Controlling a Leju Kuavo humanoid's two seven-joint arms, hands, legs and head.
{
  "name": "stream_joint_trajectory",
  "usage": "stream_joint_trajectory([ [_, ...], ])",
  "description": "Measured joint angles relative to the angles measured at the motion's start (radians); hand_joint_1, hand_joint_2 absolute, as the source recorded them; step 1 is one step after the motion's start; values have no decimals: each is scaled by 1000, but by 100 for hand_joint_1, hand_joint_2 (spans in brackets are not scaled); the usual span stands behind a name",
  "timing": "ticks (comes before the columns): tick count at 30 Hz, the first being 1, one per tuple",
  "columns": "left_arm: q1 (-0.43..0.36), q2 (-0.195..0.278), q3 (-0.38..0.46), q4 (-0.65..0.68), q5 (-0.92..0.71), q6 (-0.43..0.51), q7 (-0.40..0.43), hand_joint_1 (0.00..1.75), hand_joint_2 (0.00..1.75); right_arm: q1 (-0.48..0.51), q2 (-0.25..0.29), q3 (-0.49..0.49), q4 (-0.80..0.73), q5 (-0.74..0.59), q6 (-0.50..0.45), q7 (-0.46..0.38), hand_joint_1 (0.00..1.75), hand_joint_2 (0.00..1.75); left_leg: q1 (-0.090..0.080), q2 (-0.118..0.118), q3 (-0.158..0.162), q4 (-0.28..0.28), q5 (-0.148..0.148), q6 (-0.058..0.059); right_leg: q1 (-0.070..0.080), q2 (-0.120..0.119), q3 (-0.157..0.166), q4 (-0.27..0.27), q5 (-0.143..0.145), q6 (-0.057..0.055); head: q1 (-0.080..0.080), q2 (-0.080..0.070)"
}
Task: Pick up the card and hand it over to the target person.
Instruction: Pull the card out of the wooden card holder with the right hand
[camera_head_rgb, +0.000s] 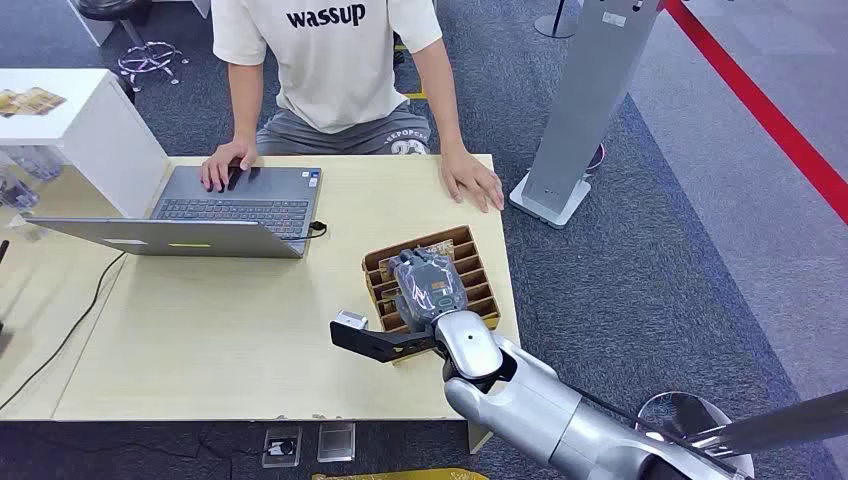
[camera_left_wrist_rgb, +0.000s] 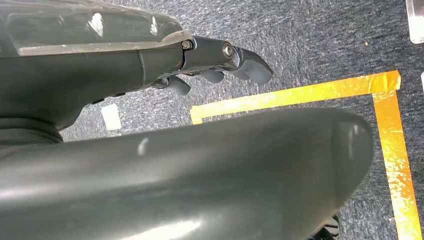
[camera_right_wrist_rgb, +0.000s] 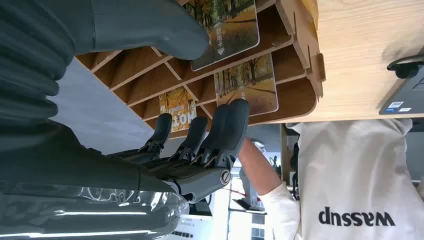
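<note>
Cards (camera_right_wrist_rgb: 246, 84) with autumn-tree pictures stand in the slots of the wooden rack (camera_head_rgb: 478, 268) near your table's (camera_head_rgb: 250, 330) right edge. Your right hand (camera_head_rgb: 428, 283) is over the rack, fingers (camera_right_wrist_rgb: 231, 120) close together and bent, touching the cards but gripping none. Your left hand (camera_left_wrist_rgb: 215, 62) hangs above carpet, fingers loosely curled, holding nothing. The person (camera_head_rgb: 330, 60) sits opposite, hands on the laptop (camera_head_rgb: 235, 200) and table.

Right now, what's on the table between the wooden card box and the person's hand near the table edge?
Nothing. In the head view, bare table top runs from the card rack to the person's hand.
</note>
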Motion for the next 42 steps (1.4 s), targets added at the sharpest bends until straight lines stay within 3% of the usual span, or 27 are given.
stream_joint_trajectory([
  [12, -3, -1, -3, 0, 1, 2, 0, 0, 0, -15, 16, 2, 44, -1, -17, -22, 79, 175, 0, 0, 0, 0, 0, 0, 0, 0, 0, 0, 0, 0, 0, 0],
  [26, -2, 1, -5, 0, 5, 3, 0, 0, 0, -25, 26, 10, 43, -2, -26, -32, 124, 175, 0, 1, -1, 1, 0, 0, 0, 1, -1, 1, 0, 0, 0, 0],
  [40, -4, 5, -9, -1, 4, -2, -8, 0, 0, -28, 28, 14, 34, -4, -20, -31, 146, 175, 0, 0, -1, 1, 0, 0, 0, 0, -1, 1, 0, 0, 0, 0],
  [42, -6, 6, -13, -2, -1, -6, -17, 0, 87, -26, 26, 14, 33, -6, -18, -31, 150, 175, 0, 0, -1, 1, 0, 0, 0, 0, -1, 1, 0, 0, 0, 0],
])
